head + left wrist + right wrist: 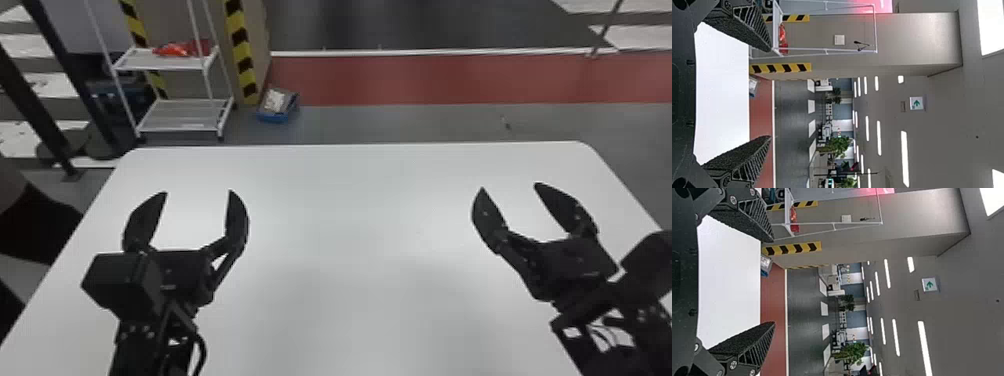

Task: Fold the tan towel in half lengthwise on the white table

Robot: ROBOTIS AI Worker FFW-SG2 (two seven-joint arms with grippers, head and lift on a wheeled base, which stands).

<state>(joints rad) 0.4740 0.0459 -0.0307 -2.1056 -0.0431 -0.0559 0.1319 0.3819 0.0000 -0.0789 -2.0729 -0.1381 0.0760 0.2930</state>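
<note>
The white table point(360, 220) spreads out in front of me, bare between and beyond my arms. Over its left part my left gripper point(198, 191) stands open with nothing between its fingers. My right gripper point(510, 186) is over the right part, also open and holding nothing, its arm coming in from the lower right. In the left wrist view my left gripper point(770, 94) has its two fingers wide apart, with the white tabletop point(721, 94) behind them. The right wrist view has my right gripper point(773, 282) spread in the same way above the tabletop point(728, 282).
Past the table's far left corner stands a white shelf cart point(180, 120) with a red item point(182, 48) on its upper shelf. A blue bin point(276, 106) sits on the floor near a striped pillar point(242, 55). Something dark point(37, 225) is beside the table's left edge.
</note>
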